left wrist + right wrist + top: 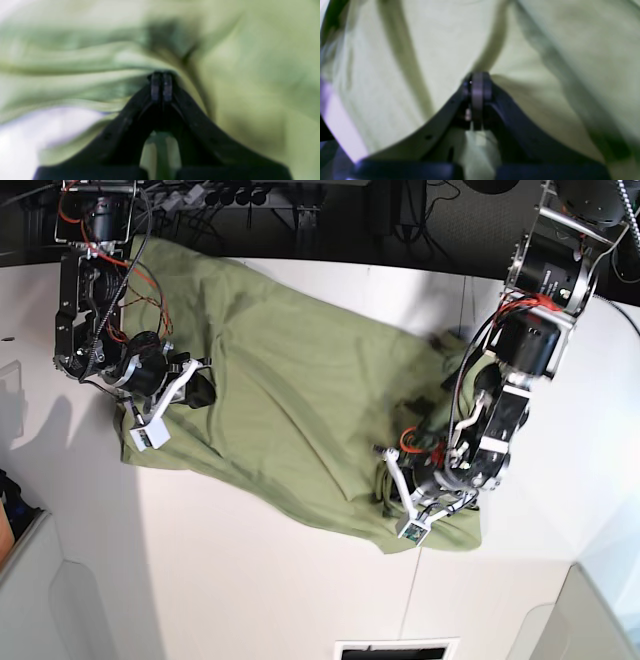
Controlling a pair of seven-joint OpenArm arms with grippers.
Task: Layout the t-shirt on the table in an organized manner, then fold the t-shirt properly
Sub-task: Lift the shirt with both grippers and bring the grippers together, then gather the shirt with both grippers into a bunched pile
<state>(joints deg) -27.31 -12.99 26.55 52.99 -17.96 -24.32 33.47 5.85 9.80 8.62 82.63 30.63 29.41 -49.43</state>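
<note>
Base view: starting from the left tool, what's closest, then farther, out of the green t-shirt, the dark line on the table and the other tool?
1. Olive-green cotton t-shirt: pinched in the left tool.
2. Thin dark seam line: just below, toward the table's front.
3. Black right tool: across the shirt.

Dark backdrop (330, 210) along top w/ black cables (215, 198) bunched up. Grey floor (600, 620) at bottom corners. Even overhead light, soft shadows.
</note>
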